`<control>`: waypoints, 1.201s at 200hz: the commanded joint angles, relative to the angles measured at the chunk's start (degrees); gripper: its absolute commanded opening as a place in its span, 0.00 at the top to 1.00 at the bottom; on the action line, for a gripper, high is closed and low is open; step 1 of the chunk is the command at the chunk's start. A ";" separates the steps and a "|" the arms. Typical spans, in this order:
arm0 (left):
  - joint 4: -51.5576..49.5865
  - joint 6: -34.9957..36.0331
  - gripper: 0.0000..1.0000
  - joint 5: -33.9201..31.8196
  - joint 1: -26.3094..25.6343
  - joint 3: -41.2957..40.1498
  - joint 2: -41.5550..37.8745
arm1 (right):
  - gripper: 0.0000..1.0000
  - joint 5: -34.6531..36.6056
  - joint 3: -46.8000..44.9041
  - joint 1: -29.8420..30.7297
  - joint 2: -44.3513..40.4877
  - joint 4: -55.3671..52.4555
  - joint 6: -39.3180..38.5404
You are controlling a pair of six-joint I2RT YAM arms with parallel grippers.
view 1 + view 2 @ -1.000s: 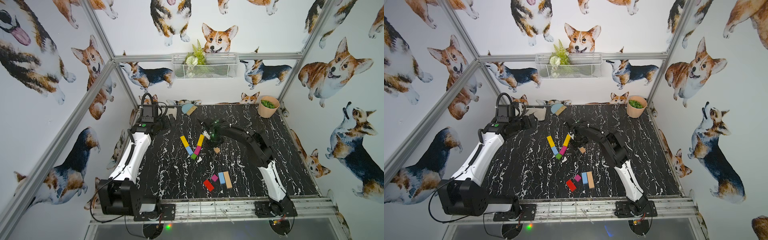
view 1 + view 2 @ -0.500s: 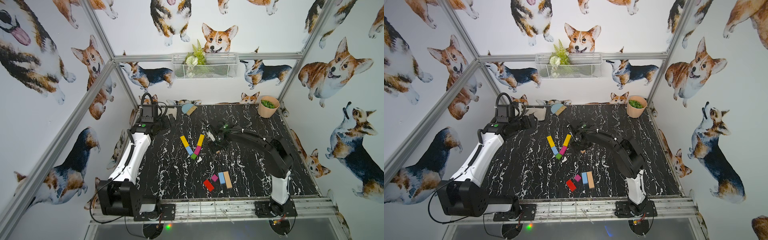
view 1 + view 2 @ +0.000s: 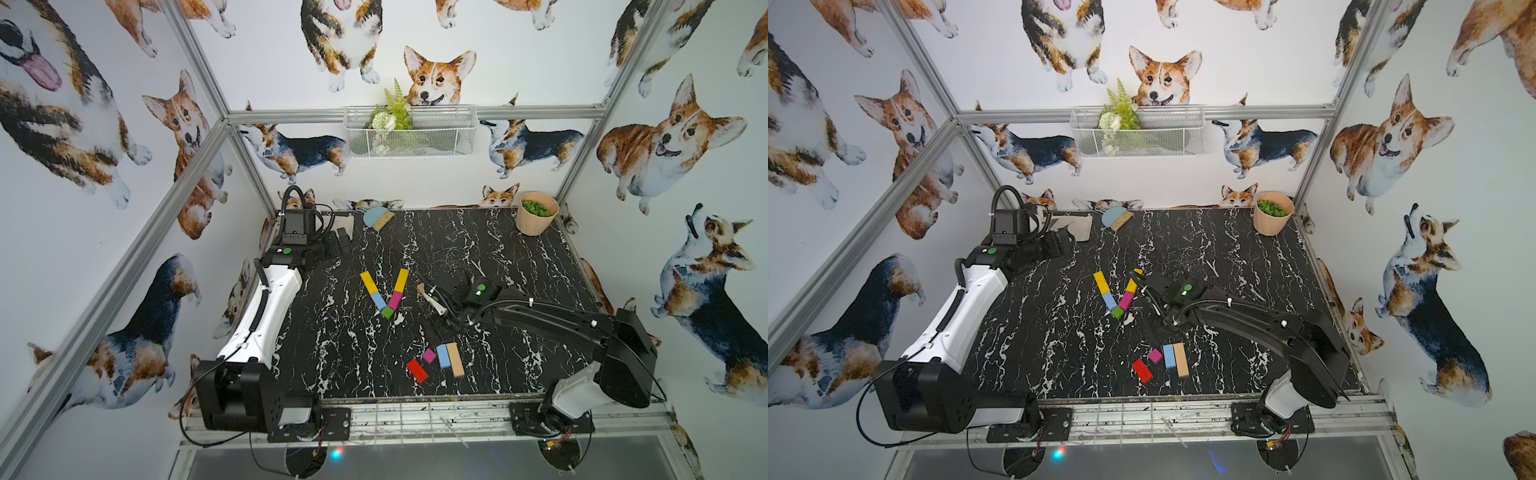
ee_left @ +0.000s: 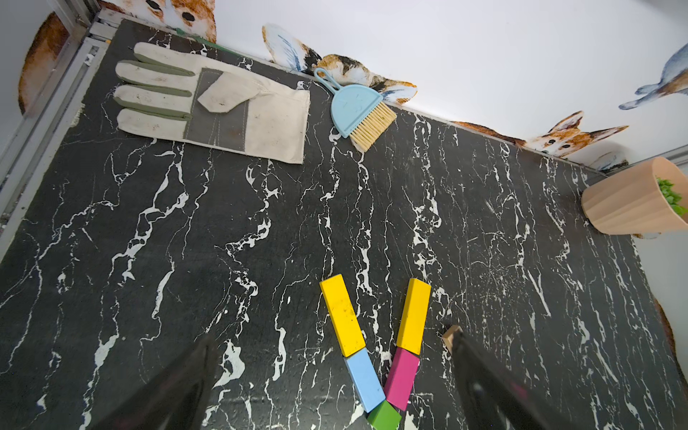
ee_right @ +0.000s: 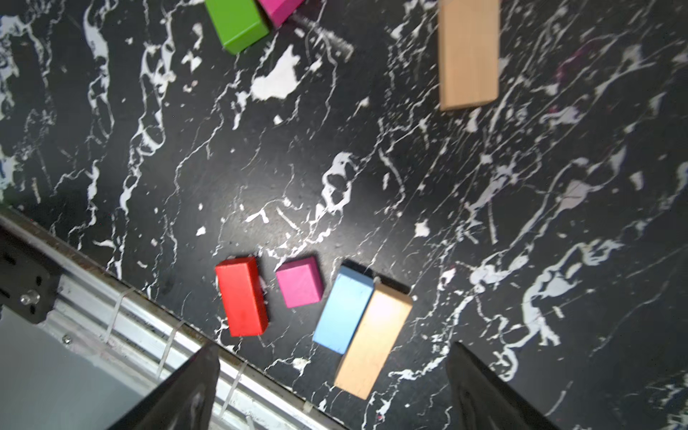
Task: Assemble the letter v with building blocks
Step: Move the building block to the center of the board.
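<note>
right hand (image 5: 332,348): fingers spread wide, nothing between them; raised off the bench (image 3: 519,257).
lone tan bar (image 5: 467,56): block nearest the right hand; lies flat just beside it, on the side toward the V (image 3: 1118,312); touches no other block.
green block (image 3: 387,312): past the lone tan bar from the right hand; forms the point of the V.
magenta block (image 3: 395,300), right yellow bar (image 3: 401,279): laid end to end from the green block; this is the V arm nearer the right hand.
light blue block (image 3: 378,301), left yellow bar (image 3: 368,281): laid end to end from the green block; this is the V arm farther from the right hand.
spare row: red block (image 3: 417,370), magenta stub (image 3: 429,356), light blue bar (image 3: 443,355), tan bar (image 3: 455,359); lies on the base side of the right hand, near the front edge of the bench. The light blue bar and tan bar touch side by side; the red block and magenta stub lie apart.
left hand (image 4: 332,337): fingers spread wide, empty; well apart from every block, with the V ahead of it.
glove (image 4: 245,111), brush (image 4: 357,111): close to the left hand, by the back wall.
</note>
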 commanded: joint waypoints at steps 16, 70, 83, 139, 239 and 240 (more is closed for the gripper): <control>0.91 0.09 0.00 -0.01 0.06 0.14 0.03 | 0.03 -2.37 -6.20 4.81 -4.74 1.12 9.00; 1.11 -0.11 0.00 0.48 0.08 0.09 0.12 | 0.03 -3.78 -7.44 10.25 -6.00 1.21 12.24; 1.10 -0.16 0.00 0.52 0.09 0.08 0.12 | 0.03 -4.47 -7.41 11.25 -5.10 0.93 12.81; 1.16 -0.28 0.00 0.61 0.09 -0.04 -0.06 | 0.03 -5.67 -5.80 12.90 -1.03 -0.73 17.32; 1.12 -0.72 0.00 1.46 0.13 0.03 -0.67 | 0.01 -16.43 2.64 8.48 9.89 -9.27 15.01; 1.12 -0.72 0.00 1.50 0.13 0.01 -0.67 | 0.01 -16.50 2.70 8.43 9.90 -9.30 15.04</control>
